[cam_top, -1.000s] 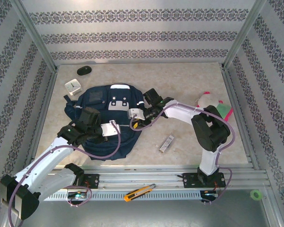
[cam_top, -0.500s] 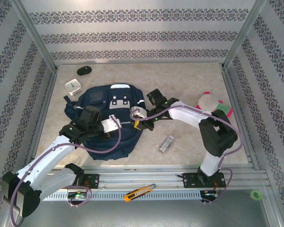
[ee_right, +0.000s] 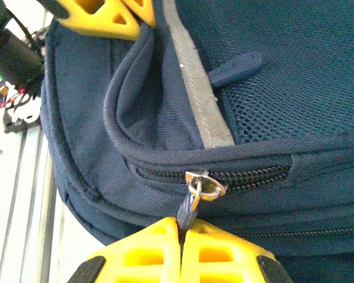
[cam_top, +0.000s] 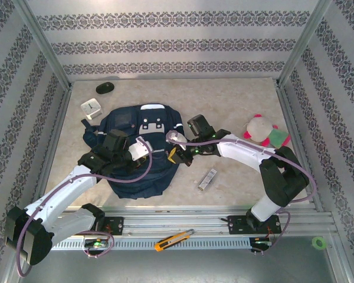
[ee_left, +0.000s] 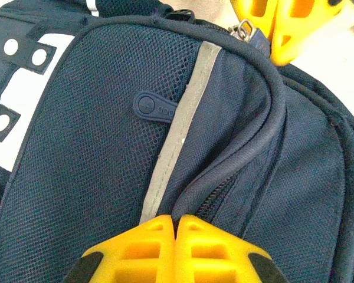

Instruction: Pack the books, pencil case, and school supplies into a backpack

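Clamped right gripper point(ee_right: 180, 227) shut on zipper pull point(ee_right: 193, 200), from part-open a second ago. Swung right elbow out toward near-right, uncovering plush toy point(cam_top: 261, 128). Moved left gripper point(ee_left: 176, 223) farther up backpack point(cam_top: 135, 177); shifted it slightly right.

The overhead camera looks down from above the near edge over the whole table point(cam_top: 236, 100). Both wrist cameras press close to the backpack point(ee_left: 307, 177), sharing its grey-striped mesh pocket point(ee_left: 94, 153).

Beige tabletop point(cam_top: 224, 100): backpack point(cam_top: 125, 122) centre-left, mouse point(cam_top: 104, 88) and clock point(cam_top: 91, 107) upper left, plush toy point(cam_top: 262, 131) right, silver bar point(cam_top: 207, 178) just right of centre.
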You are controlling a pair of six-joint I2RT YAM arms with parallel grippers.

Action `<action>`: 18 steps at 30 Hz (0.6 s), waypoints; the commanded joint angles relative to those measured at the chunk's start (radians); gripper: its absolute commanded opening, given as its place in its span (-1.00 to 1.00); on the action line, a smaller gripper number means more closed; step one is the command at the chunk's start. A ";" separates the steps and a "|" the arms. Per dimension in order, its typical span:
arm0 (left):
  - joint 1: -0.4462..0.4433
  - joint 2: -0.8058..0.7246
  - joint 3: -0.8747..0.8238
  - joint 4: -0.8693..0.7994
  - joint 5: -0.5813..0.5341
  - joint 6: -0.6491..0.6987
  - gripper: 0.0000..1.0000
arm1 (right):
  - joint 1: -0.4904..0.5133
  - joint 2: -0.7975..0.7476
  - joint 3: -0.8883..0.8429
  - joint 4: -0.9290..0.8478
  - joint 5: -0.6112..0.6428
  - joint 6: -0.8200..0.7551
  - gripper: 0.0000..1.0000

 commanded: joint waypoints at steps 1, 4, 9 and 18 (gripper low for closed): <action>-0.014 -0.003 0.039 0.145 0.039 -0.029 -1.00 | 0.041 -0.042 -0.010 0.128 -0.014 0.139 -1.00; -0.015 -0.016 0.029 0.140 0.083 -0.017 -1.00 | 0.031 -0.013 -0.015 0.203 0.013 0.189 -0.78; -0.016 -0.042 0.024 0.134 0.115 -0.012 -1.00 | 0.025 0.036 -0.007 0.279 -0.020 0.211 -0.71; -0.039 0.033 0.049 0.208 -0.185 -0.196 -1.00 | 0.058 -0.090 -0.060 0.224 0.065 0.225 -1.00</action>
